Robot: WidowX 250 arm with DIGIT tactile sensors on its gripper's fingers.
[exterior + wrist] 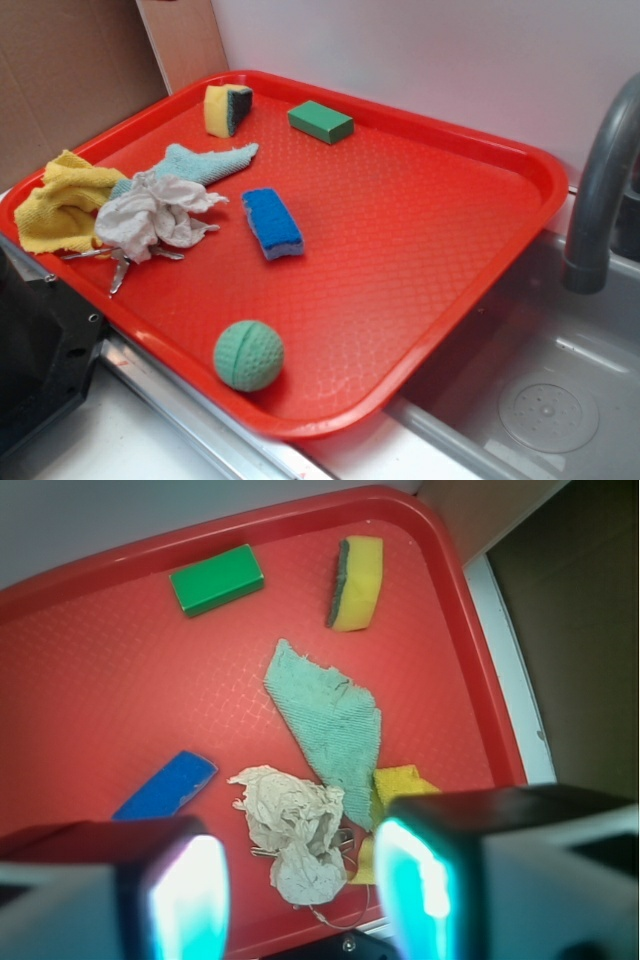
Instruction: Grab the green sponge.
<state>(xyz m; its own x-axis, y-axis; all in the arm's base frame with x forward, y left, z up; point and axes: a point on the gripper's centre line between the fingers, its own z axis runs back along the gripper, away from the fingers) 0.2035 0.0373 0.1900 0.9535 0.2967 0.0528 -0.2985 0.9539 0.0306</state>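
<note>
Yellow-bodied green sponge (357, 582) lies by the tray's (90, 680) far corner, well beyond the gripper (300, 890), whose fingers stand apart, empty.

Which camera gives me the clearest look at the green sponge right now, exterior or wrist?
The wrist view: it looks down on the green sponge, showing the yellow foam body and its dark green layer along one side, unobstructed ahead of the open gripper. The exterior view shows it smaller, at the tray's far corner.

The sponge (228, 109) is left unobstructed from above; bare tray (420, 210) separates it from the green block (321, 121) and teal cloth (205, 162).
</note>
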